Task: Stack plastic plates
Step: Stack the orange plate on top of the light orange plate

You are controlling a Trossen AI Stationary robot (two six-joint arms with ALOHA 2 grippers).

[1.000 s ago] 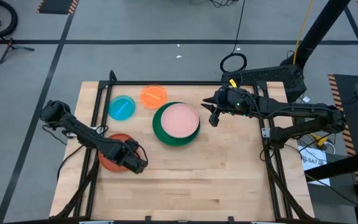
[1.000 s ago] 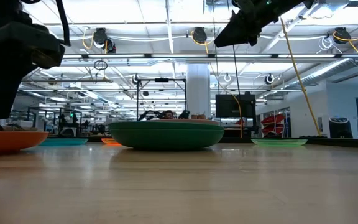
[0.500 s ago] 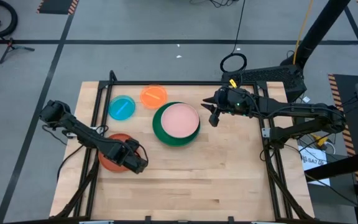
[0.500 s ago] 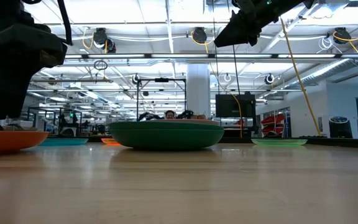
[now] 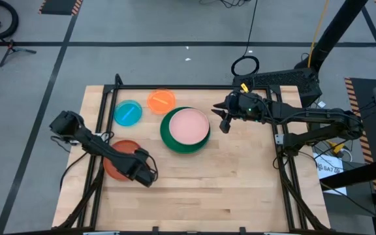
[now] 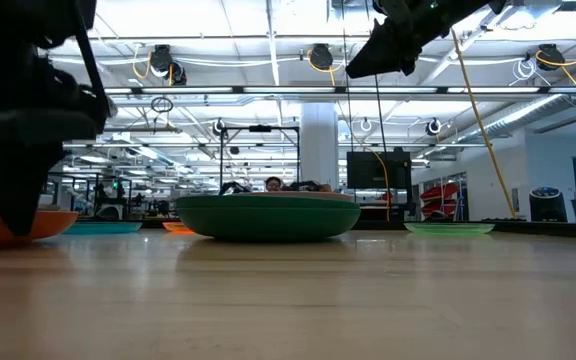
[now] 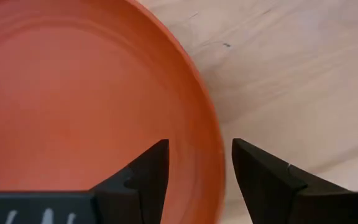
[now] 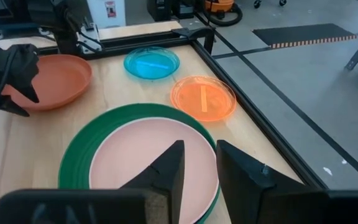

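Left gripper [image 7: 196,165] sits with its two dark fingers [image 7: 143,171] parted, straddling the orange-red plate's [image 7: 73,99] rim, pale wooden surface [image 7: 291,74] beside it.

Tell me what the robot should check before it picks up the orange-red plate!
1. Left gripper open: ok, its fingers are spread apart.
2. Fingers straddle the rim of the orange-red plate: ok, one finger sits over the plate's inside, the other over the wood outside.
3. Fingers low enough to grab the rim: ok, they are down at the plate's level.
4. Landing spot free: ok, the pink plate lies in the dark green plate with nothing on top.
5. Right gripper out of the way: probably ok; it is raised beside the stack, not over it.
6. Blue plate and orange plate clear of the path: ok, they lie toward the table's far edge.
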